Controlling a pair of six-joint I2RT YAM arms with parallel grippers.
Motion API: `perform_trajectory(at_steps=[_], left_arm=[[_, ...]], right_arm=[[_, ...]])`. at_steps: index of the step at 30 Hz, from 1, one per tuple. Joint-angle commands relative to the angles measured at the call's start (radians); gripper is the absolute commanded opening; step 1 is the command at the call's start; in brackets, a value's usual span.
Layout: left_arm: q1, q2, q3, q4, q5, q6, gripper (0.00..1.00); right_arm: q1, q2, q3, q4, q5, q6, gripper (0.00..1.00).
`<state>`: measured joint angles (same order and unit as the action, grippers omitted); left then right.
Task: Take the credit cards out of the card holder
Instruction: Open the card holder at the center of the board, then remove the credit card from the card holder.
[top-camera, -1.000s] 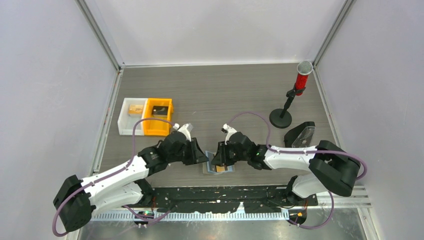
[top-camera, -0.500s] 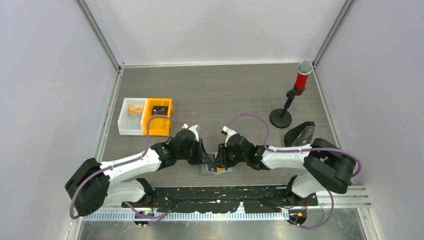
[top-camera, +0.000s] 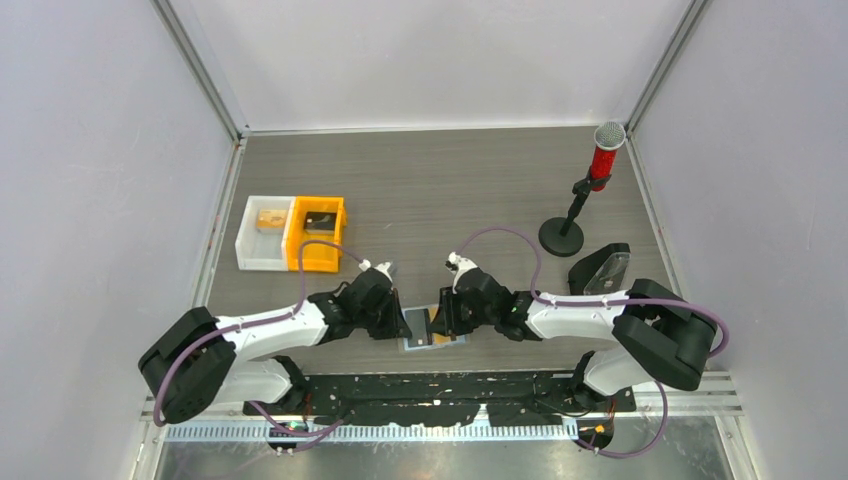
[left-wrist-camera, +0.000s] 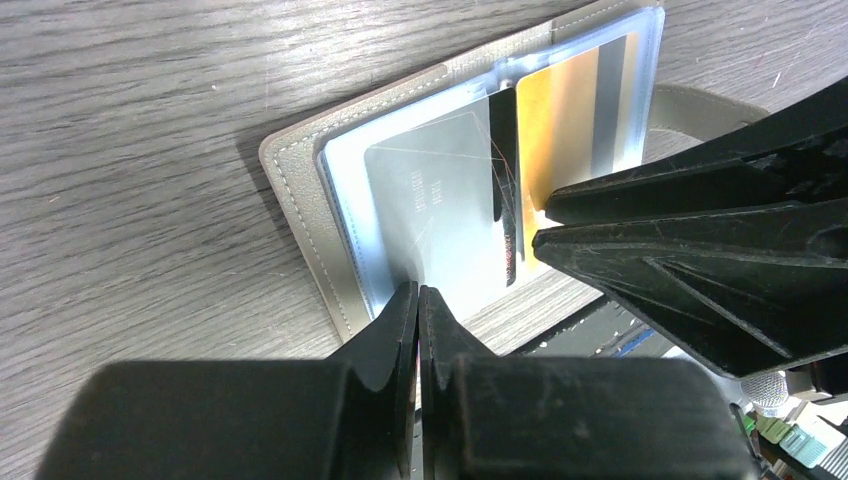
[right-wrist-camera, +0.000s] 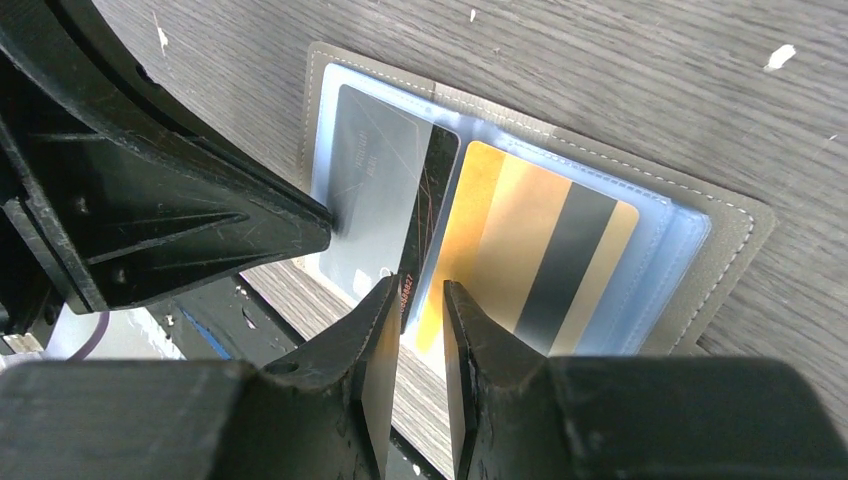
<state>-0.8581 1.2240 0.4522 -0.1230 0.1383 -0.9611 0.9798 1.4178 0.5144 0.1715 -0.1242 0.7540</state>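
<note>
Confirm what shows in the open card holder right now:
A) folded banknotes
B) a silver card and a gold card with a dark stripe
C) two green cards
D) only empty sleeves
B: the right wrist view shows the card holder lying open on the table, with a silver card on one side and a gold card crossed by a dark stripe beside it.

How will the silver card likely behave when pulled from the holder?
The silver card looks thin, flat and glossy, so it is probably stiff, light and slippery to grip. The card holder is a thin, flat thing on a smooth tabletop, so it may slide along with the card unless pinned.
</note>
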Motion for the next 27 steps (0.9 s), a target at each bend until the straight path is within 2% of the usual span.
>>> perform_trajectory(at_steps=[1, 11, 20, 27], left_arm=[[-0.004, -0.010, -0.015, 0.014, -0.046, 0.018, 0.03], [-0.007, -0.035, 0.016, 0.027, -0.005, 0.008, 0.06], [-0.011, -0.066, 0.123, -0.012, 0.044, -0.001, 0.18], [-0.038, 0.035, 0.167, 0.056, 0.078, -0.011, 0.21]], right_arm=[[-0.005, -0.032, 0.000, -0.061, 0.077, -0.031, 0.30], [-0.009, -0.192, 0.022, -0.129, 0.071, -0.032, 0.30], [-0.035, -0.196, -0.002, -0.086, 0.045, -0.038, 0.29], [-0.076, -0.191, -0.026, -0.078, 0.026, -0.060, 0.29]])
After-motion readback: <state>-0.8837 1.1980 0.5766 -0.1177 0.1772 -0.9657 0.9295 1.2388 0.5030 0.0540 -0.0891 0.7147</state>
